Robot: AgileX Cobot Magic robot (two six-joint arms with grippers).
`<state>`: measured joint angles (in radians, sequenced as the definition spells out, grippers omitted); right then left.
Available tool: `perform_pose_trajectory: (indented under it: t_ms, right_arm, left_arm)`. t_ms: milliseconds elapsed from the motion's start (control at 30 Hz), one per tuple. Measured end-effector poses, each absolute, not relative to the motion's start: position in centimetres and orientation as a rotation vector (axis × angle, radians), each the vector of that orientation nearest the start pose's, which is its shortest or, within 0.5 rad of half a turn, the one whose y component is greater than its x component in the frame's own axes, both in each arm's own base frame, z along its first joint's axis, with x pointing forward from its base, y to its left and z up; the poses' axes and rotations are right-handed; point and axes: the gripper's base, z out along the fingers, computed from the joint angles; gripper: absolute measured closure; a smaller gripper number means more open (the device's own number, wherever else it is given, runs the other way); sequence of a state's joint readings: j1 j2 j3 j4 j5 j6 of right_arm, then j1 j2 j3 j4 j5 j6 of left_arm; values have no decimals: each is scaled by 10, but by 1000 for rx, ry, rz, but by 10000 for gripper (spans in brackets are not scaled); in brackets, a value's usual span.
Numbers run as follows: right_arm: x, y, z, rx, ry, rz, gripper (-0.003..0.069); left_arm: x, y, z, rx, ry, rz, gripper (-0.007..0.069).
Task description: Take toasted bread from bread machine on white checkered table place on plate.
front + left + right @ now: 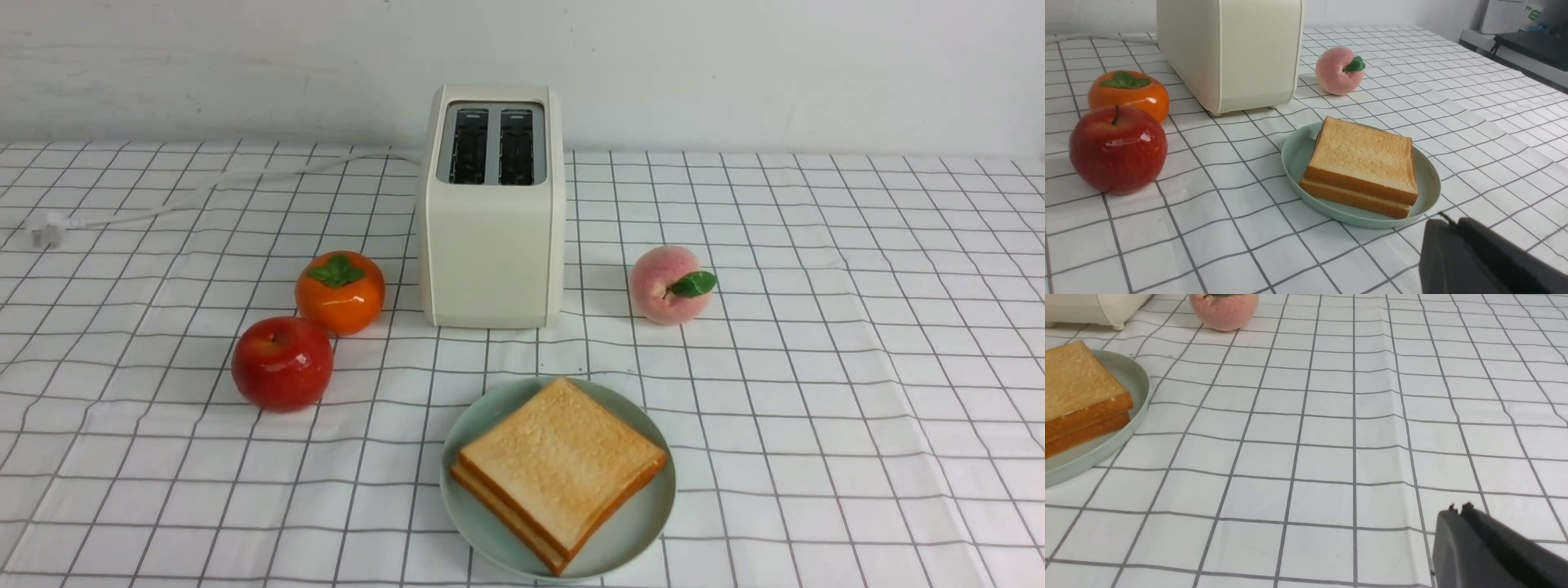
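Toast (563,465) x2 stacked on plate (637,531), near desk (857,367) front edge. Apple (282,363), persimmon (340,291) left of toaster (492,245); peach (665,285) right. Both end effectors (1447,224) (1457,508) pressed together, empty.

Red apple (282,363) touching orange persimmon (340,291), pink peach (669,285) with green leaf, well apart

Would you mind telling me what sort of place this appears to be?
Probably a staged kitchen-style tabletop in a lab: a toaster and a plate of toast on a checkered cloth, with glossy fake-looking fruit.

Two toast slices (562,465) stacked on mint plate (482,523); toaster (490,245) slots seemingly empty.
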<state>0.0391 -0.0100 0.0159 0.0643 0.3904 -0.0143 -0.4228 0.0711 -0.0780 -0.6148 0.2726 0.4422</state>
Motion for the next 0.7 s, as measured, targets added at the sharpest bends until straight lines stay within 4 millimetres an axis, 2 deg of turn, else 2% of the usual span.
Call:
perform_pose_trajectory:
  t_ms: [400,533,700]
  right_arm:
    - [52,4,173,-9,1880,84,657]
    - [52,4,173,-9,1880,85,655]
    - [52,4,173,-9,1881,85,649]
  left_arm:
    - [49,-34,217,310,1655,-540,594]
    - [56,-23,221,174,1544,-425,637]
    - [54,-9,221,12,1493,-233,638]
